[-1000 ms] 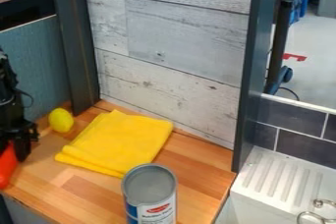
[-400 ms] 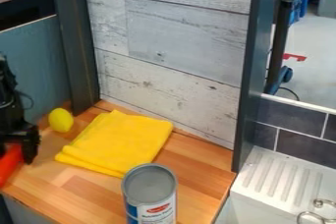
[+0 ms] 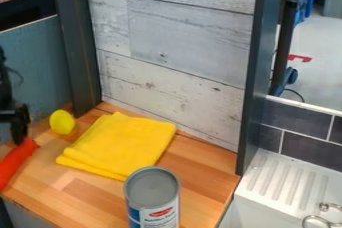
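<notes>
At the left edge of the frame, your black gripper (image 3: 17,133) hangs just above the upper end of 1 long orange-red object (image 3: 15,164), which slants across the lower left. You can't tell from here how far the gripper is open, or whether it holds anything. To its right you have 1 yellow oval object (image 3: 62,122), then 1 folded yellow cloth (image 3: 122,143); 1 can (image 3: 153,192) stands upright at bottom centre.

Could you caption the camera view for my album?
Black pincer by a red-orange object, with yellow cloth and can nearby.
</notes>
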Available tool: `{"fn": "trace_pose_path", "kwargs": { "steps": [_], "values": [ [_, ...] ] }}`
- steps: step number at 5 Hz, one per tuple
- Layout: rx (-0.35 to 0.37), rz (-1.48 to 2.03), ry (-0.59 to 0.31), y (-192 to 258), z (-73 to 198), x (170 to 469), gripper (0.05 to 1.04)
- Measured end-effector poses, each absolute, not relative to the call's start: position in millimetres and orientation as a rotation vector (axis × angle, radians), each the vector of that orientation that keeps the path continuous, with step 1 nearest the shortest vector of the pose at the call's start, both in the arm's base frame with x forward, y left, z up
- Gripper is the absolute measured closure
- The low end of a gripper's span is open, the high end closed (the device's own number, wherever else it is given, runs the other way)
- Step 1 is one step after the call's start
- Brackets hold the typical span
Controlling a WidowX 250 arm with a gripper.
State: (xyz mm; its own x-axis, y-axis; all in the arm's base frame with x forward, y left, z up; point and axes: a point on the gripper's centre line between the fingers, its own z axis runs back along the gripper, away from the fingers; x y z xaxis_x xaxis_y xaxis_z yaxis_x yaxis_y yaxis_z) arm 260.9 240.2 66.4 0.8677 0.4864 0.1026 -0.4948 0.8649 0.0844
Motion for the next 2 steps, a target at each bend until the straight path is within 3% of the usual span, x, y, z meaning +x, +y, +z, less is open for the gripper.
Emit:
{"fn": "trace_pose_path", "kwargs": {
  "steps": [1,2],
  "values": [
    [0.051,0.400,-0.050,216.3,86.0,259.0,0.081],
    [-0.001,0.230,-0.011,162.2,94.7,258.7,0.081]
  ]
}}
